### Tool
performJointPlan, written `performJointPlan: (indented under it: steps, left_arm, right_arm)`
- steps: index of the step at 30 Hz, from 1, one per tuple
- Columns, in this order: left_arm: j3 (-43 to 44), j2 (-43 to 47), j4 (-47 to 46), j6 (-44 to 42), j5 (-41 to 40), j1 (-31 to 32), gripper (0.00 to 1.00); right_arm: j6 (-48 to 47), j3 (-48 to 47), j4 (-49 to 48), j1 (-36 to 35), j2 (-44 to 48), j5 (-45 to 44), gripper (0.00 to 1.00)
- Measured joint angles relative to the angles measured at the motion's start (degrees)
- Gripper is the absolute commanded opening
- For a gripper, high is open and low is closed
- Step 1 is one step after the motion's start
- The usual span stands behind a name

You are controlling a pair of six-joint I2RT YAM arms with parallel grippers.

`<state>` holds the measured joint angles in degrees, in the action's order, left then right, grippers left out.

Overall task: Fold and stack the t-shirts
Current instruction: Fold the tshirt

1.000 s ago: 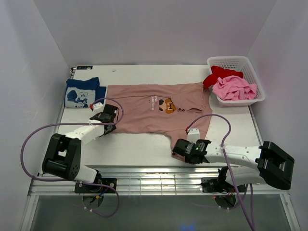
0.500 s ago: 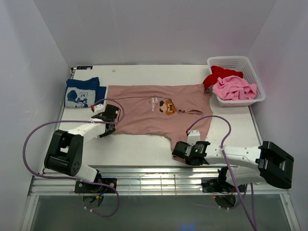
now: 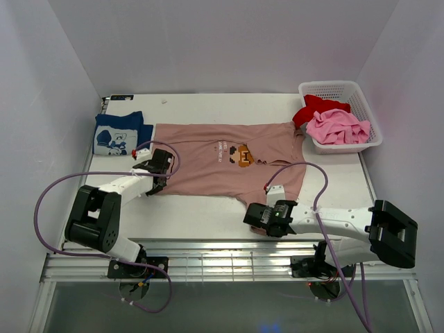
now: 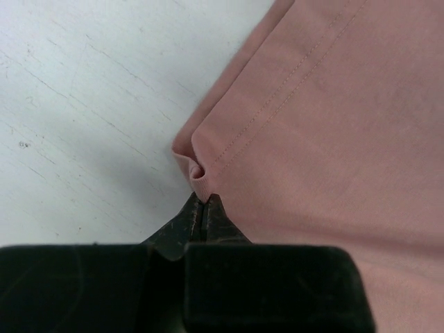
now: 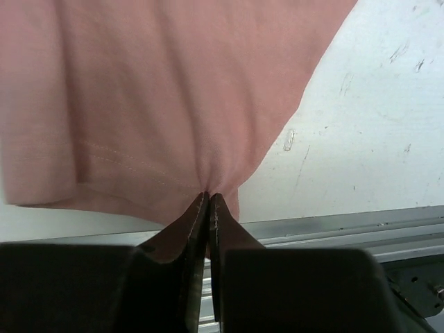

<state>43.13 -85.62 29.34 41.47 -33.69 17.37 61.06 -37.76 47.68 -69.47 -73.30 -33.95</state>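
The dusty pink-tan t-shirt [image 3: 222, 170] lies spread flat across the middle of the table, print up. My left gripper [image 3: 161, 182] is at its near left hem corner. In the left wrist view that gripper [image 4: 202, 202] is shut on the small fold of the hem corner [image 4: 196, 168]. My right gripper [image 3: 254, 219] is at the near edge of the shirt's sleeve. In the right wrist view it [image 5: 208, 199] is shut on bunched pink cloth [image 5: 173, 104] by the stitched hem. A navy t-shirt [image 3: 118, 134] lies folded at the far left.
A white basket [image 3: 361, 97] at the far right holds a red t-shirt [image 3: 316, 105] and a bright pink one [image 3: 338, 127]. The table's metal front rail [image 5: 333, 229] runs just below the right gripper. Purple cables loop beside both arms.
Both grippers have closed, each pinching the pink-tan t-shirt's edge. The right gripper slid slightly left toward the sleeve's near tip; the left gripper edged in to the hem corner.
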Motion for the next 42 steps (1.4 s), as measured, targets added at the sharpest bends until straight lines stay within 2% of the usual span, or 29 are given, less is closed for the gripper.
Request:
performJointPlan:
  steps: [5, 10, 18, 23, 30, 42]
  left_arm:
    - [1.8, -0.2, 0.2, -0.4, -0.4, 0.0, 0.00]
    - [5.0, -0.7, 0.2, -1.2, -1.4, 0.0, 0.00]
    - [15.3, -7.5, -0.9, -3.9, -3.3, -0.3, 0.00]
    - [21.4, -14.1, -1.3, -5.6, -3.2, -1.7, 0.00]
    - [28.3, -18.5, -1.1, -7.8, -2.9, -3.3, 0.00]
    - [39.1, -25.1, -1.5, -11.4, -0.3, -6.2, 0.00]
  right_arm:
    - [-1.8, -7.2, 3.2, 0.9, -1.9, -3.3, 0.08]
    - [-8.0, -11.9, 2.4, 7.8, -4.6, -6.9, 0.08]
    - [-25.8, -16.7, -9.6, 24.1, -9.4, -8.2, 0.08]
    - [-36.0, -26.0, -15.8, 30.6, -18.0, -7.4, 0.08]
    - [-45.8, -41.0, -19.9, 35.2, -28.9, -5.9, 0.08]
    - [-55.3, -55.0, -20.9, 42.0, -38.5, -4.2, 0.08]
